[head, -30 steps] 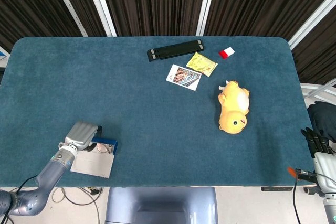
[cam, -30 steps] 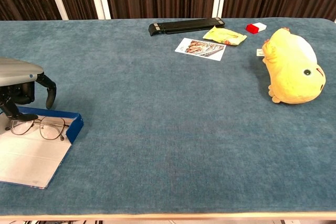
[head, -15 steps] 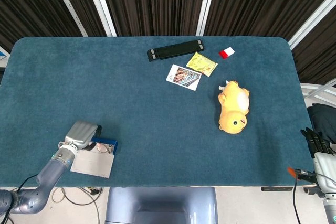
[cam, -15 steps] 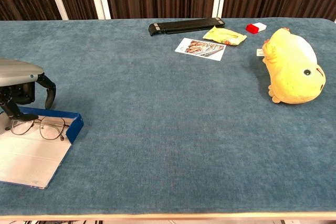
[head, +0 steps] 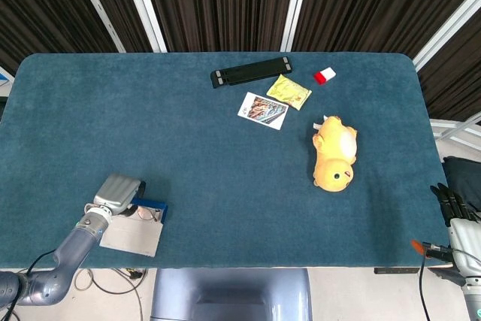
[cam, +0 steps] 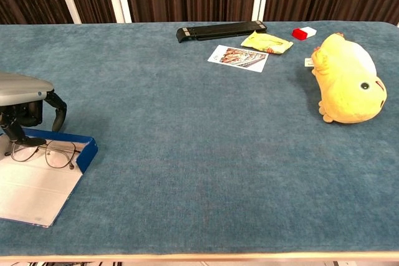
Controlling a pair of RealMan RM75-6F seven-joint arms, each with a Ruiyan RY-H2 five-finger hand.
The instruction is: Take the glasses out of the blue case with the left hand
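Observation:
The blue case [cam: 85,154] lies open at the table's near left corner, its pale flap [cam: 31,188] spread toward the front edge. Thin-rimmed glasses [cam: 43,152] lie inside it against the blue wall. My left hand [cam: 22,88] is down around the case's far wall, fingers [cam: 58,109] curved downward and apart. One dark finger reaches down to the left lens, and no grip on the frame shows. In the head view the left hand [head: 116,193] covers the case [head: 139,232] from behind. My right hand [head: 451,204] hangs off the table's right edge, holding nothing.
A yellow plush chick [cam: 348,79] lies at the right. Along the far edge sit a black bar [cam: 219,30], a yellow packet [cam: 267,42], a picture card [cam: 238,58] and a small red-and-white block [cam: 303,32].
The left hand has sunk slightly toward the case, and the case with the glasses has shifted a little toward the near left. The right hand has not moved.

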